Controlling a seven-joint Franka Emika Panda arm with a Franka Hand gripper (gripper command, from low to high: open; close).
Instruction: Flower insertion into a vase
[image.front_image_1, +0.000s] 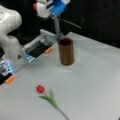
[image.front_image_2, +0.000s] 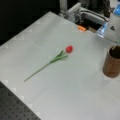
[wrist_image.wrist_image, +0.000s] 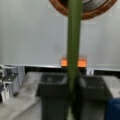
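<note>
the hand (wrist_image.wrist_image: 72, 100) pinches a green stem (wrist_image.wrist_image: 73, 45) between its dark fingers (wrist_image.wrist_image: 53, 97), up above the brown vase (image.front_image_1: 66, 51) standing on the counter (image.front_image_1: 95, 75). a red flower (image.front_image_2: 69, 49) lies flat on the counter, well apart from the vase.

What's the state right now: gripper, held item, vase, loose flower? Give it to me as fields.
gripper: shut on a green stem, raised behind the vase
green stem: clamped between the fingers, pointing toward the vase rim in the wrist view
vase: upright on the table, no flower in it
red flower: lying flat on the table, apart from the vase, untouched
</note>
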